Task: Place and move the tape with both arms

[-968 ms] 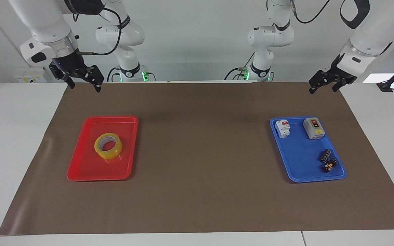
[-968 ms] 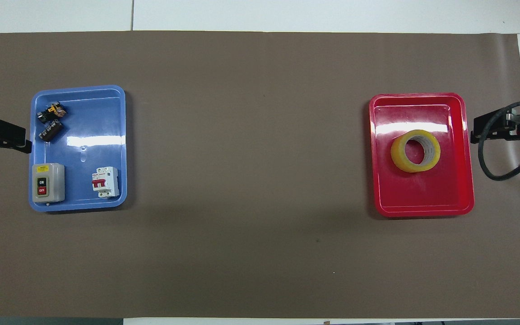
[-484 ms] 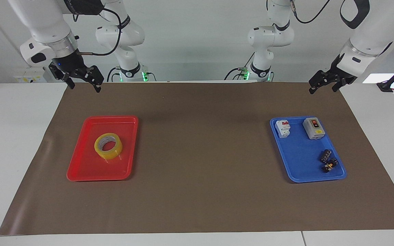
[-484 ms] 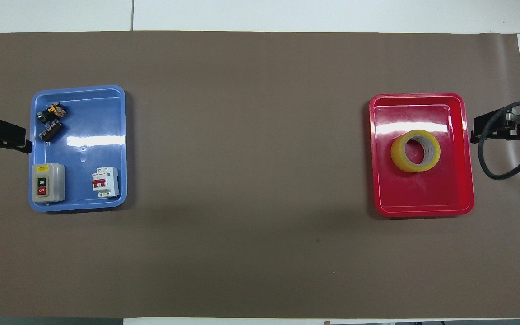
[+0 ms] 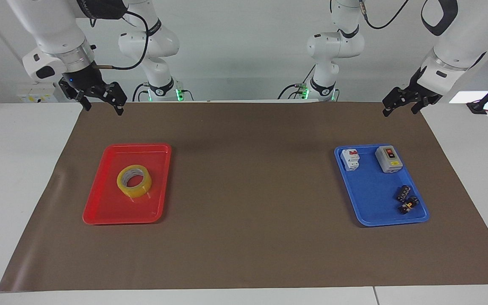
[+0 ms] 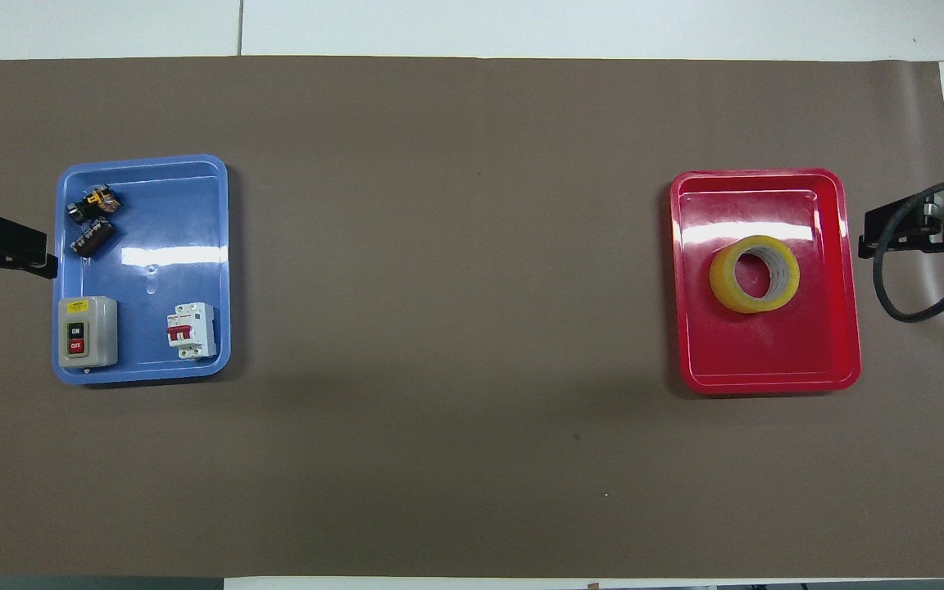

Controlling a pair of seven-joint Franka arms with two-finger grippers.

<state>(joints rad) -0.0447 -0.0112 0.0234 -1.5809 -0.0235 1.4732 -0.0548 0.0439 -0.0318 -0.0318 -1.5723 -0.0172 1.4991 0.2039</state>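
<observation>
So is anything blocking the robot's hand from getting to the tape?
Nothing visible does. The tape lies alone in the red tray, open from above. The right gripper hangs in the air near that tray's end of the table, fingers open, with only bare mat below.

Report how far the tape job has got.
Nothing looks done yet: the tape lies flat in the red tray, untouched. Nothing is in hand; the right gripper hangs open in the air near the tray's end of the mat, the left gripper near the blue tray. Picking up, placing and moving all remain.
</observation>
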